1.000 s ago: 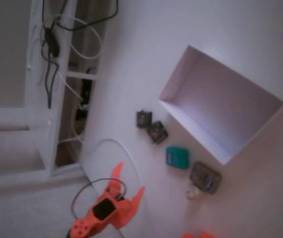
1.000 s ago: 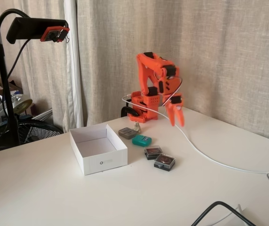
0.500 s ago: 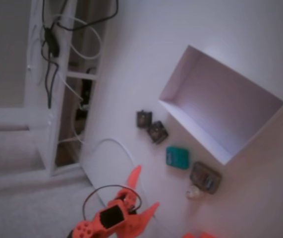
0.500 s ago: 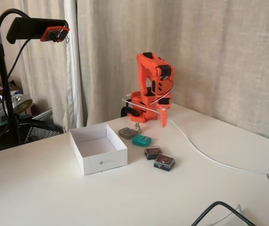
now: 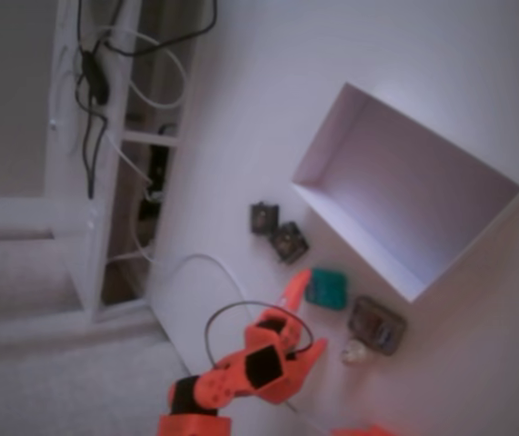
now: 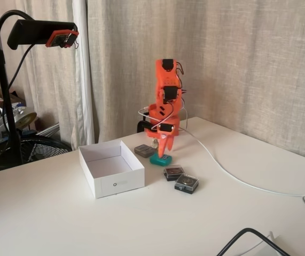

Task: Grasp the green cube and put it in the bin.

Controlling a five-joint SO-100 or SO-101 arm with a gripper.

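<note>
My gripper [image 5: 312, 309] spread above the green cube [image 5: 330, 288]

The cube is small, teal, round-cornered, lying flat on the white table [image 6: 237, 213] just outside the bin [image 5: 404, 195]; in the top-down fixed view a grey-brown block [image 5: 376, 324] sits at its 4 o'clock, two dark gadgets [image 5: 278, 231] at 11.

A long beige curtain [image 6: 237, 64] hangs in soft folds across the whole back of the room, daylight filtering through its weave. In front of it stands a broad white table [image 6: 88, 224], evenly lit. At the left edge a black camera stand [image 6: 2, 96] curves over the tabletop, holding a small camera [image 6: 61, 37]; behind it, a floor fan [image 6: 40, 146] and household clutter sit in shadow. A white cable [image 6: 232, 178] trails across the table. From above, black cords [image 5: 91, 82] dangle beside a white frame [image 5: 82, 182] over pale flooring.
</note>
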